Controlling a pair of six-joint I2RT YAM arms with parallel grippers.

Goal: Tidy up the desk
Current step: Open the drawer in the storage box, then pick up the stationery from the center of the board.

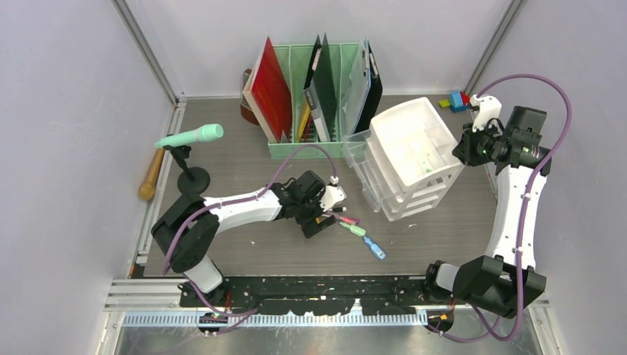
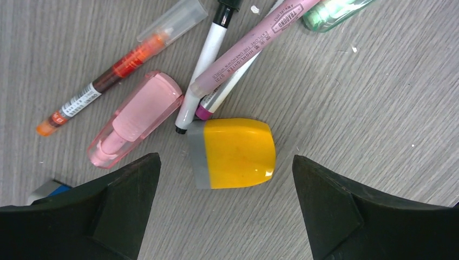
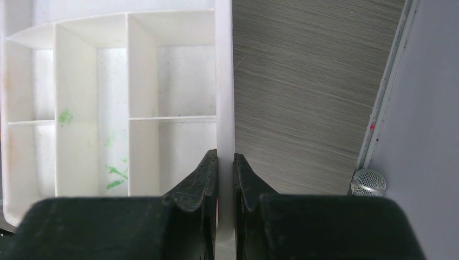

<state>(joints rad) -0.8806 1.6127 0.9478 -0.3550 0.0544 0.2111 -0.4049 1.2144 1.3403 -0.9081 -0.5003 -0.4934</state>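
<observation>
Overall, grey wood-grain desk [image 1: 229, 166], right pincer [image 3: 224, 157] clamping smooth white plastic tray [image 3: 223, 65].

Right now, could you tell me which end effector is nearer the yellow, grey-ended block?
Left. The left end effector hovers open directly above the yellow block; the right end effector is across the desk, clamped on the rim of the white drawer.
</observation>
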